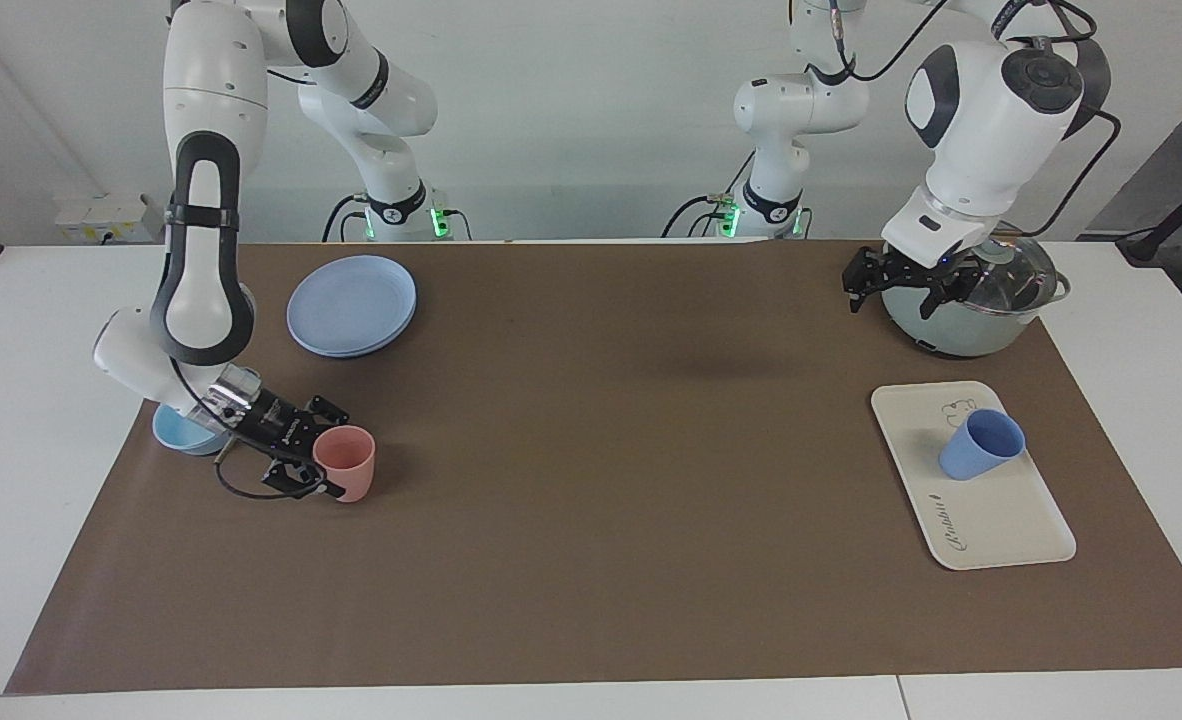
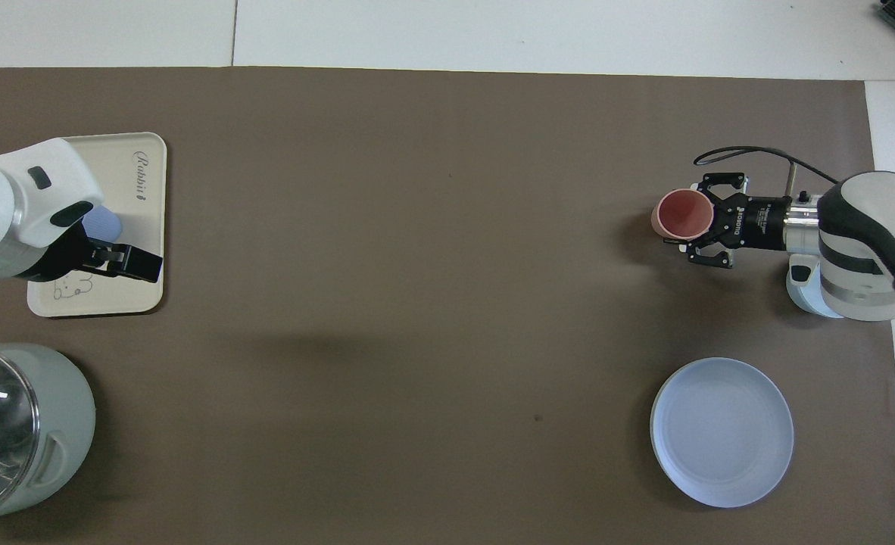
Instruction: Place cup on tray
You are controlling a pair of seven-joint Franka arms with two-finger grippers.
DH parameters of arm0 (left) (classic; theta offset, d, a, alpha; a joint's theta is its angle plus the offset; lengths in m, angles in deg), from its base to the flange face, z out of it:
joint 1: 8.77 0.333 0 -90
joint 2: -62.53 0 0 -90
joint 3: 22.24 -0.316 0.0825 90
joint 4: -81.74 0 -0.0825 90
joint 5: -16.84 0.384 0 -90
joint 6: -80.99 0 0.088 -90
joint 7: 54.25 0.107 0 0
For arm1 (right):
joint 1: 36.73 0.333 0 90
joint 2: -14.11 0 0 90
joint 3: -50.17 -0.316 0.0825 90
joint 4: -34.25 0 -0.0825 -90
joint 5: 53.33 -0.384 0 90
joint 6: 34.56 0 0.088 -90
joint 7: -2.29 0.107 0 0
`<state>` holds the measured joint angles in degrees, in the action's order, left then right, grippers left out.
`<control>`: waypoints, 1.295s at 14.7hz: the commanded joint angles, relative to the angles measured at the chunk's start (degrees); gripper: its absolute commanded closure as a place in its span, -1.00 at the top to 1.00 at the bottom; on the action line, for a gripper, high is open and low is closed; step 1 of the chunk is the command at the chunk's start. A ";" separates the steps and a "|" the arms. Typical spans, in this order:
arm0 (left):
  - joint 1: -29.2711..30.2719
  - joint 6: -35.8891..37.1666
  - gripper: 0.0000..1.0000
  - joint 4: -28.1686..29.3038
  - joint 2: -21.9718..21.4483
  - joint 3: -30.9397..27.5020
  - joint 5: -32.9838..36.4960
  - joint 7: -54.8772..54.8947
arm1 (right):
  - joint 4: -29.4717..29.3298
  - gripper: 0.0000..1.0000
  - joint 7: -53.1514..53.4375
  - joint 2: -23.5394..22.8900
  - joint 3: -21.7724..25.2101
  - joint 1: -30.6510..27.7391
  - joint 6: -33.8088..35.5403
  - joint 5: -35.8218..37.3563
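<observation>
At the right arm's end of the table, the right gripper [image 1: 323, 465] is closed around the body of the pink plastic tumbler [image 1: 348, 465], just beside the squat light-blue bowl [image 1: 176, 432]. At the left arm's end, the left gripper [image 1: 899, 290] hangs with fingers apart and empty, high up near the cream-white tray. The medium-blue tapered plastic cup [image 1: 981, 445] stands mouth up on the cream-white rectangular tray [image 1: 1001, 525], farther from the robots than that gripper. The left arm is the nearer one. The placing looks done.
</observation>
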<state>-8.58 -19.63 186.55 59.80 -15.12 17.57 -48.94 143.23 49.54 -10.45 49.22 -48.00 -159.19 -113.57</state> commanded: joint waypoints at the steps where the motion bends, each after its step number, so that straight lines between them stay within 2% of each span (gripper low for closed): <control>1: -0.19 -0.37 1.00 1.37 -2.01 -0.79 -0.82 0.14 | 0.79 0.90 -0.67 0.12 -0.10 -0.16 -3.51 -1.54; 2: 0.16 -0.11 1.00 0.76 -2.70 -0.96 -0.82 0.23 | 0.71 0.95 -0.67 0.21 -0.10 -0.16 -3.69 -1.28; 6: 1.04 5.59 1.00 -3.97 -3.77 -1.41 -0.82 0.23 | 0.53 0.97 -3.12 1.00 0.43 -0.95 -4.04 2.48; 9: 1.30 11.83 1.00 -12.23 -1.84 -1.41 -0.91 0.32 | 0.62 0.97 -11.98 2.75 1.13 -1.21 -7.90 13.80; 14: 2.09 11.32 1.00 -10.50 -2.45 -1.41 -1.00 0.40 | 0.62 0.98 -24.46 8.55 1.48 -1.30 -5.89 36.56; 19: 2.01 11.59 1.00 -9.44 -2.71 -1.41 -0.91 0.93 | 0.62 0.99 -29.85 14.08 1.13 -0.16 5.43 47.75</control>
<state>-7.16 -8.99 176.61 57.45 -16.77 17.54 -48.78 142.81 21.86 0.72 50.72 -48.35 -156.73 -69.60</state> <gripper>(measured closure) 0.000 0.004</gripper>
